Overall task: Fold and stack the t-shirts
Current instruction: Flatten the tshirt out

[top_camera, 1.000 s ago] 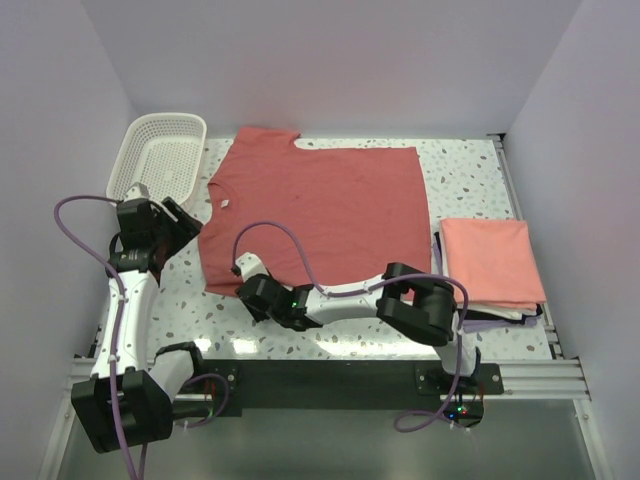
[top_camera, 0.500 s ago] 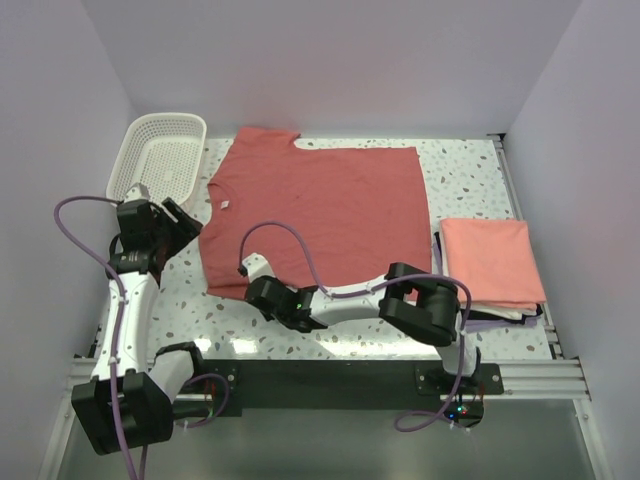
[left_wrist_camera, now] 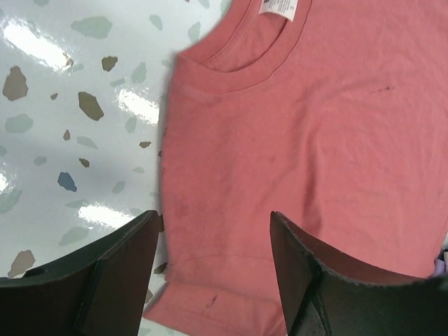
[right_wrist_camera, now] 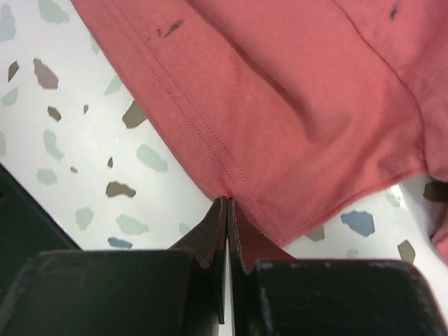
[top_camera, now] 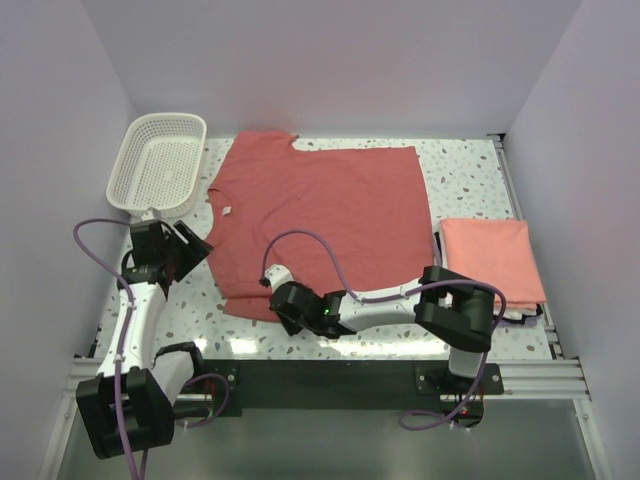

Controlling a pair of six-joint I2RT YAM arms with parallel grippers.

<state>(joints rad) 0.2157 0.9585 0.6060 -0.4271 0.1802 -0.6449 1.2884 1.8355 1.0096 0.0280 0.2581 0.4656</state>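
Note:
A dusty red t-shirt (top_camera: 330, 205) lies spread flat in the middle of the table, collar to the left. My right gripper (top_camera: 283, 303) is shut on its near hem by the near left corner; the right wrist view shows the jaws (right_wrist_camera: 227, 204) pinching the stitched edge of the red cloth (right_wrist_camera: 280, 84). My left gripper (top_camera: 195, 250) is open and empty at the shirt's left edge; in the left wrist view (left_wrist_camera: 213, 276) it hovers over the sleeve below the collar (left_wrist_camera: 238, 66). A folded salmon pink t-shirt (top_camera: 490, 260) lies at the right.
A white lattice basket (top_camera: 135, 190) stands at the back left, just beyond the left arm. The salmon shirt rests on other pale folded cloth (top_camera: 490, 322). A metal rail (top_camera: 525, 230) runs along the table's right edge.
My right gripper has moved right and nearer, dragging the red shirt's near left corner with it. My left arm has moved nearer and right, toward the shirt's edge.

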